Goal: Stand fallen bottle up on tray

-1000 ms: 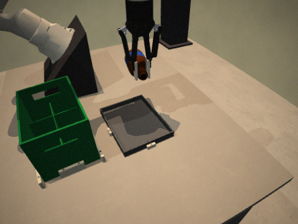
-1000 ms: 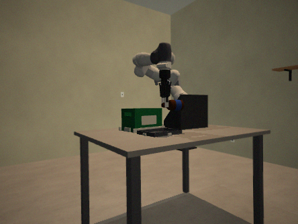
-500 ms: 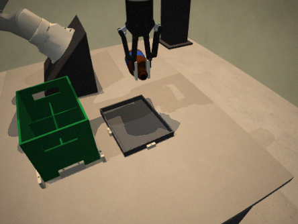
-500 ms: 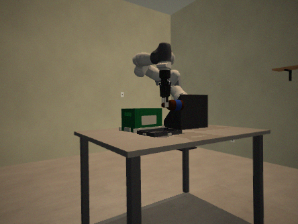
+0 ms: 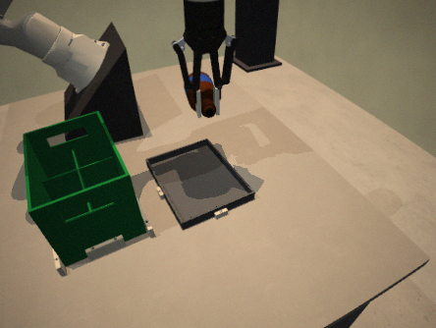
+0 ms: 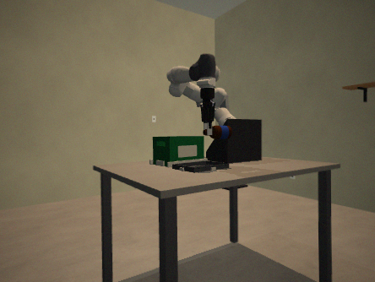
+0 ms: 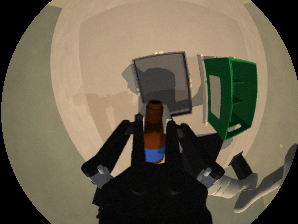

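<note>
My gripper (image 5: 207,111) (image 6: 206,132) (image 7: 154,121) is shut on a brown bottle (image 5: 205,94) (image 6: 220,132) (image 7: 153,129) with a blue label. It holds the bottle lying level, high above the table, with the neck between the fingers. The dark tray (image 5: 241,183) (image 6: 195,168) (image 7: 140,75) lies flat on the table below and a little in front of the bottle, and nothing lies in it. The green crate (image 5: 105,206) (image 6: 169,150) (image 7: 241,90) stands just left of the tray.
A dark wedge-shaped block (image 5: 110,93) stands behind the crate. A tall dark box (image 5: 256,29) (image 6: 245,139) stands at the back of the table. The table's right edge (image 5: 422,260) runs close by in the top view.
</note>
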